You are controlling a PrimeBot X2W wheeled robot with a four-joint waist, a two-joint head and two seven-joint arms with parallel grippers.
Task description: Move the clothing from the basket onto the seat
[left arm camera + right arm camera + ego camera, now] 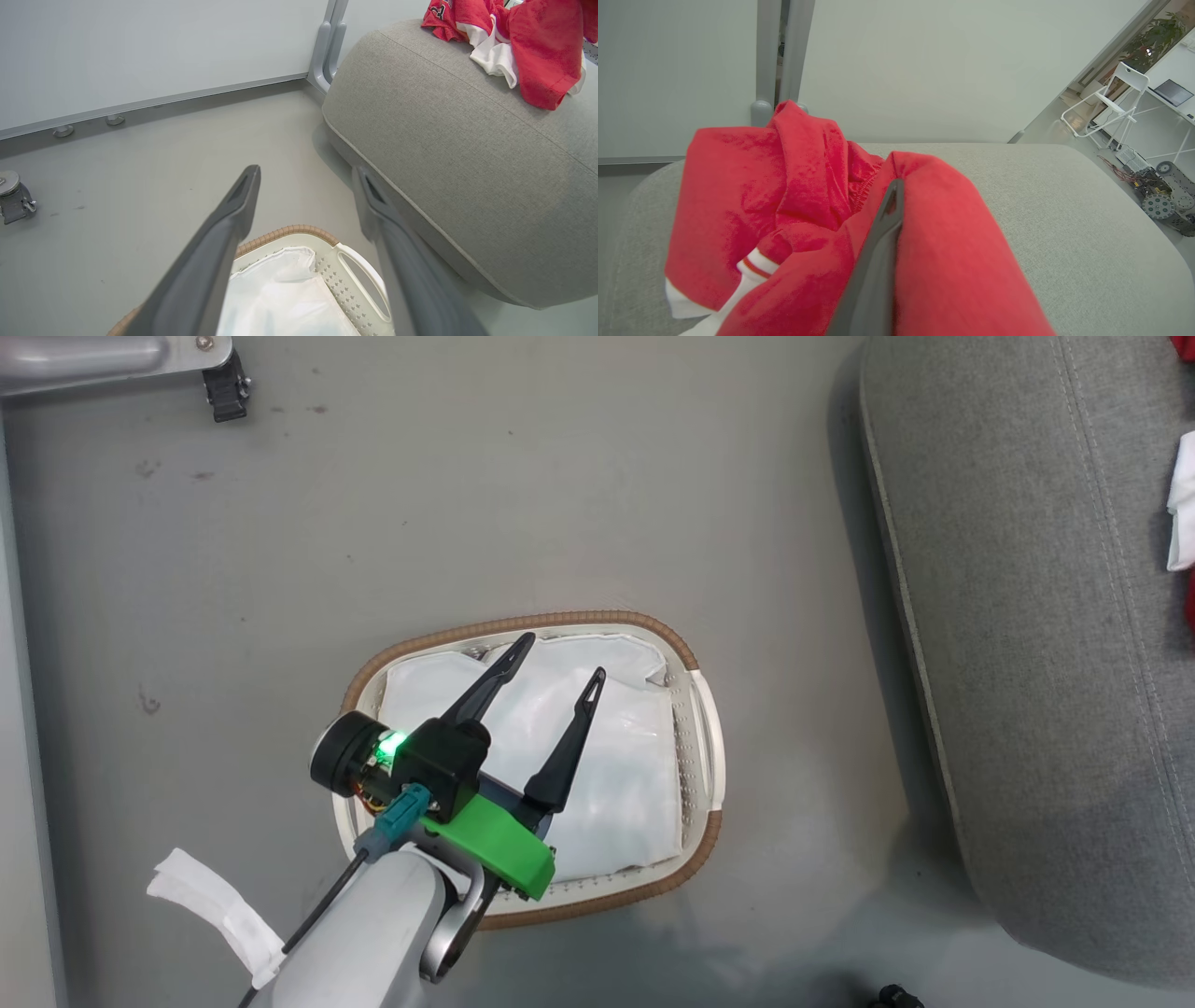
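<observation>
On the floor (pixel 560 504) the basket (pixel 523 621) looks emptied beneath the open left tool (pixel 560 658); at three o'clock the right tool (pixel 895 186) pinches clothing (pixel 738 186) over the seat (pixel 1027 616) for release.

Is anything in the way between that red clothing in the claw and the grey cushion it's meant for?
Nothing visible stands between them. The right gripper is shut on the clothing, which lies bunched directly on the seat, with bare grey fabric beside it.
</observation>
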